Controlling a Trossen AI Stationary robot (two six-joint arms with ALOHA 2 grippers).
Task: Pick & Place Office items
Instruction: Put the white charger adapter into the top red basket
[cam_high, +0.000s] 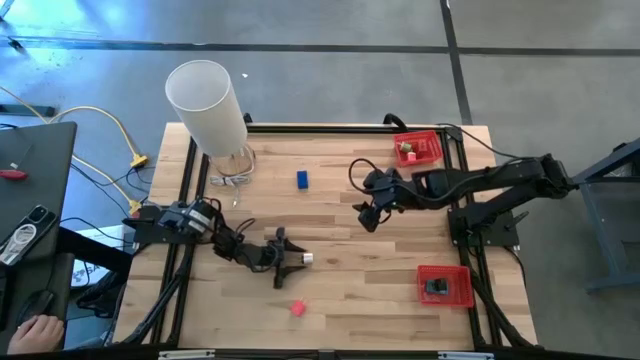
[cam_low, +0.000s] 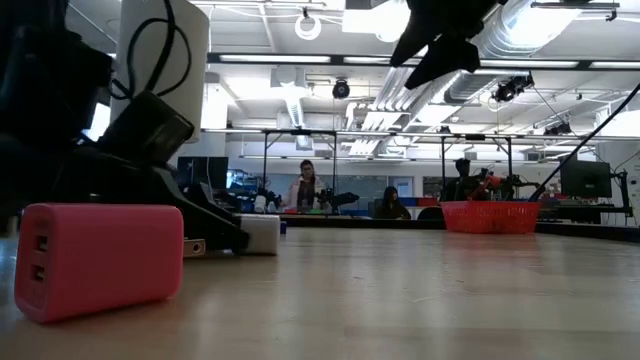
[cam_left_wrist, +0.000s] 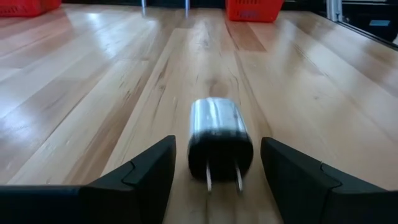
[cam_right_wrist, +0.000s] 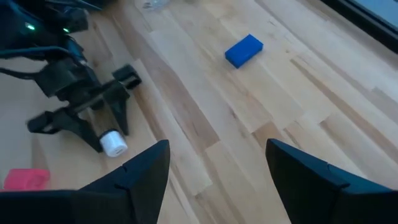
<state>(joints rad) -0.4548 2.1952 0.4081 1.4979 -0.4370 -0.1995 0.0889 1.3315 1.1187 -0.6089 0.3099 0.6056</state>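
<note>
Bright even overhead light; ceiling strips (cam_low: 300, 58) glare; soft glare on table (cam_left_wrist: 93, 81); pink block (cam_low: 98, 260) blurred close

Two dark, near-black jointed arms, slim links with bulkier housings at the joints. Black cables looping loosely along each arm and curling near the wrists. Left gripper (cam_high: 296, 260) with two matte black fingers (cam_left_wrist: 134, 180), wedge-shaped, flat-faced, stepped along the upper edge. Right gripper (cam_high: 369, 218) with the same black angular fingers (cam_right_wrist: 140, 171), tapering to blunt tips. A small green indicator light glowing on the left arm's body in the right wrist view.
</note>
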